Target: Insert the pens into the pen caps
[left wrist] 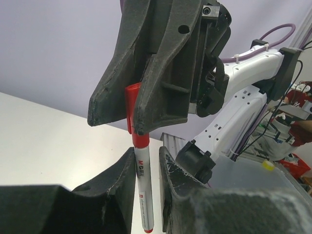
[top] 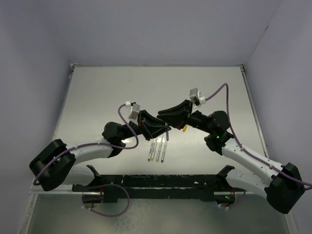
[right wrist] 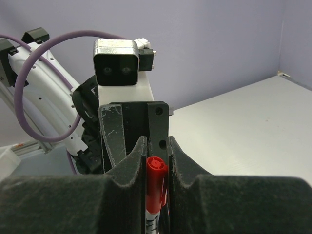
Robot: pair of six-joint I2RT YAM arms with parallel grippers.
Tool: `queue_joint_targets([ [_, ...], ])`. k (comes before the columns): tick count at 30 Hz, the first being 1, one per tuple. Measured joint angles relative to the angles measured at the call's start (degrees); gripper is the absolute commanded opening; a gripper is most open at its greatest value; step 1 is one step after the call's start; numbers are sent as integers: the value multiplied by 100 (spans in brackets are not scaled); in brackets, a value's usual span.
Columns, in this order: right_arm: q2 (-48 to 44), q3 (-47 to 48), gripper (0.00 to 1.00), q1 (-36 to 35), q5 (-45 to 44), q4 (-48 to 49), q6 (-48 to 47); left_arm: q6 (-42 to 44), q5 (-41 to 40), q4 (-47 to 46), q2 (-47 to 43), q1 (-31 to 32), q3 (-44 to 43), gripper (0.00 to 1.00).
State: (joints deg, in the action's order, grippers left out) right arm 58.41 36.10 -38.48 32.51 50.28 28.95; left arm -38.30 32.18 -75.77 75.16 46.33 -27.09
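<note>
my left jaws are part open around the pen [left wrist: 144,195], right jaws grasp the red cap [left wrist: 131,105] at its 12 o'clock, above the worktop [top: 97,97]. an off-axis push could jam it or slip the barrel.

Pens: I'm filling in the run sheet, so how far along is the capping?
Done: nothing certain; four pens lie on the table, too small to tell whether capped. In hand: the right gripper clamps the red cap, which meets the red-banded pen standing between the jaws of the left gripper. Left: seating that cap fully, then whatever those four need.
</note>
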Motion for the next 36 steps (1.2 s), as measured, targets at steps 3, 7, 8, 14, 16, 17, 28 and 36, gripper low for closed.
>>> queue_joint_targets([
  [3,0,0,0,0,0,0,0,0,11,4,0,0,0,27],
  [7,0,0,0,0,2,-2,0,0,20,15,0,0,0,17],
  [8,0,0,0,-2,4,-2,2,4,22,28,0,0,0,6],
  [14,-33,0,0,-9,20,-20,-20,7,24,57,0,-2,0,0],
  [16,-33,0,0,-9,24,-37,-20,0,15,76,-15,-2,0,0],
  [17,-33,0,0,-9,26,-55,-20,0,4,116,-39,-2,0,0],
  [28,-44,-203,0,-57,15,28,48,417,-216,1325,-673,33,-22,0],
  [36,-83,-295,17,-57,-389,160,-11,597,-83,1980,-651,-52,-376,0],
])
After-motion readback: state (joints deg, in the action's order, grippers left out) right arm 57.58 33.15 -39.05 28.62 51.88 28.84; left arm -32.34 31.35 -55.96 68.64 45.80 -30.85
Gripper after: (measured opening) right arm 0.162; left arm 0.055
